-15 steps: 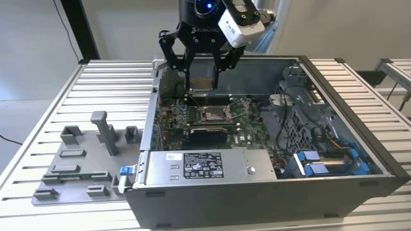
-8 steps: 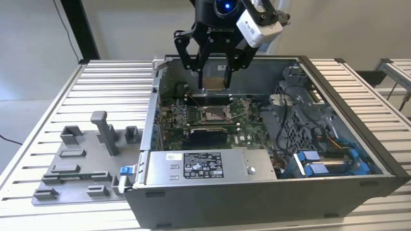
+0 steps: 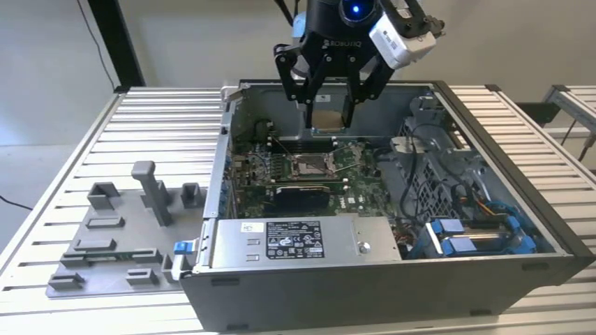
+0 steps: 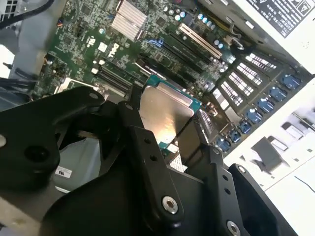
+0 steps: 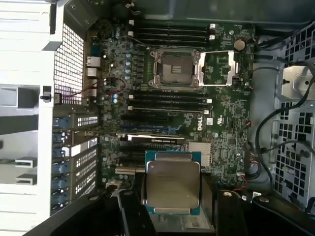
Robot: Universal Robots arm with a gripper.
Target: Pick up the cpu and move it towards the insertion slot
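Note:
My gripper [image 3: 330,123] hangs over the far half of the open computer case [image 3: 521,209], shut on the cpu [image 3: 328,114], a flat silvery square gripped by its edges between the black fingers. In both wrist views the cpu [image 5: 172,183] [image 4: 166,112] shows its metal face with a teal rim. The insertion slot [image 3: 310,165] lies on the green board below and a little farther back than the cpu. Its silver frame is swung open in the first wrist view, where the insertion slot [image 5: 175,69] has a dark centre. The cpu is held well above the board.
A grey moulded tray [image 3: 121,230] with upright blocks lies on the slatted table at the exterior view's left. Inside the case are a silver power supply [image 3: 293,241] at the front, cables and a drive cage [image 3: 437,167], blue parts [image 3: 465,237], and long black card slots [image 5: 167,98].

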